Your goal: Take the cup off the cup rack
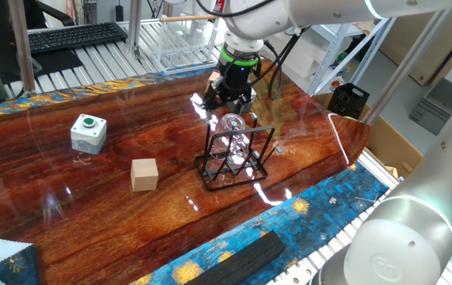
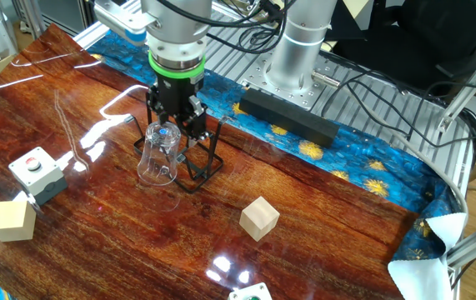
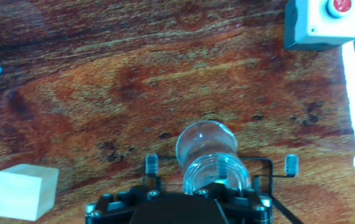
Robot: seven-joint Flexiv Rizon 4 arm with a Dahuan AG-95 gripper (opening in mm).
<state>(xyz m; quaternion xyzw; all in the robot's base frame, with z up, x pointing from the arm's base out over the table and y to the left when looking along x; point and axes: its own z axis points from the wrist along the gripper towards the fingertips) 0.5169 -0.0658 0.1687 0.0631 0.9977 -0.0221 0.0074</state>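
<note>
The other fixed view shows our gripper (image 2: 173, 119) directly above the cup rack (image 2: 197, 163); its fingers are open. The cup (image 2: 157, 156) hangs upturned on the rack's peg: likely light, rigid, slippery, fragile, best held near its base.

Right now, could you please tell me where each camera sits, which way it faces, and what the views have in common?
One fixed view: high at one long side of the table, looking down across it at the cup on the cup rack; the arm and pincer show.
The other fixed view: the opposite side, facing back; the pincer and arm base show.
Hand view: on the hand, looking straight down; only the pincer's body at the bottom edge shows.
All three share the cup, the rack and a wooden cube.
</note>
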